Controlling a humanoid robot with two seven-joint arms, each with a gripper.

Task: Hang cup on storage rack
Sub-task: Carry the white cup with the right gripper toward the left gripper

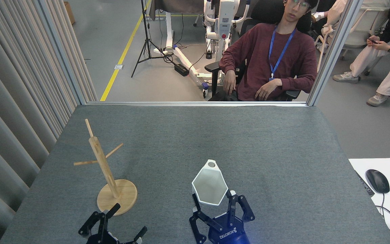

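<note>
One cup (209, 184), one wooden rack (108, 173) with three pegs, and two grippers, left (120, 220) and right (215, 206), show over one grey bench (266, 142). Beyond it are two seated people (269, 61), one tripod (146, 40) and one mouse (377, 180).
</note>
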